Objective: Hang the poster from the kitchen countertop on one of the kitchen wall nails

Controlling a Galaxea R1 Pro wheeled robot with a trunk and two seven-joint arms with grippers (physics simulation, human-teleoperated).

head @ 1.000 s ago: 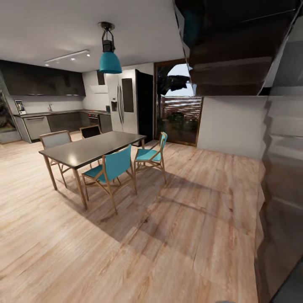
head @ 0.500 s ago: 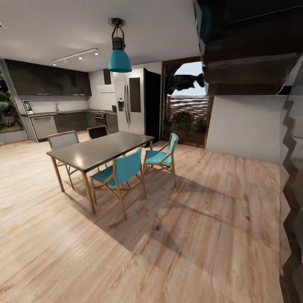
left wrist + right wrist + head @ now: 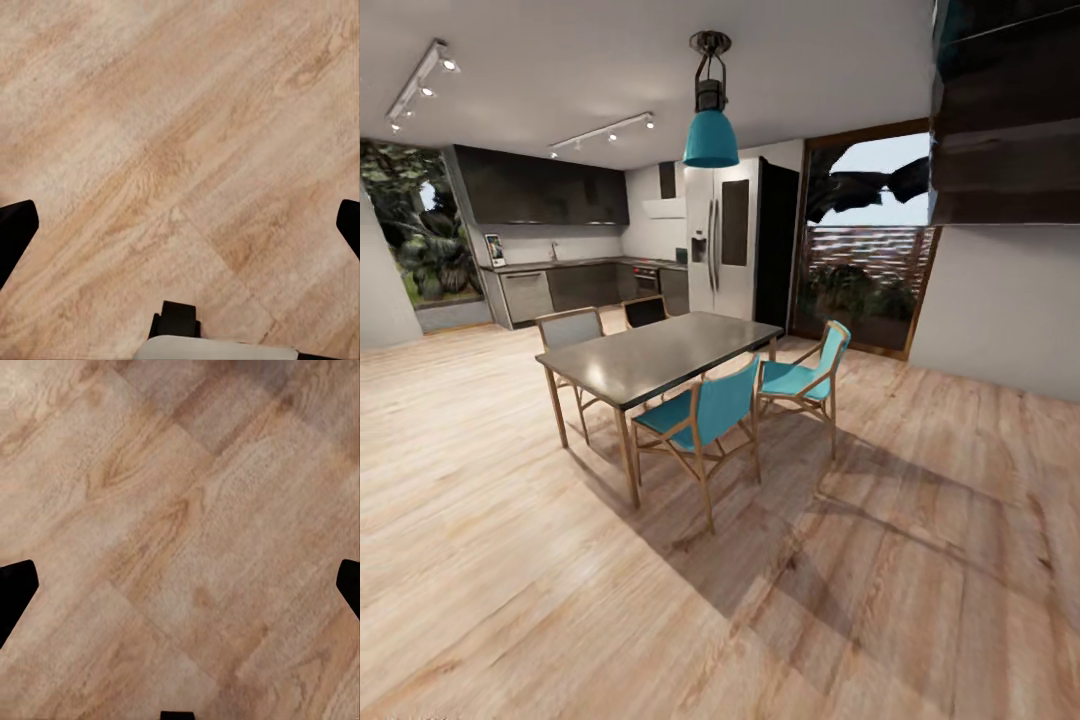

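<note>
Far off at ten o'clock I see the poster (image 3: pixel 494 250), a small upright rectangle on the glossy grey kitchen countertop (image 3: pixel 575 263), beyond the dark slab table (image 3: pixel 660 352) and teal chairs (image 3: pixel 705 415). Both my left gripper (image 3: pixel 180 225) and right gripper (image 3: pixel 180 585) hang spread wide and empty over grainy wood-plank floor (image 3: pixel 510 560).

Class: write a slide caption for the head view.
Dining table with teal chairs; poster on the far kitchen countertop.

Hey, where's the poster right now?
In the head view, the poster stands upright far off at the left, on the left end of the kitchen countertop, beyond the dining table and beside the garden window.
</note>
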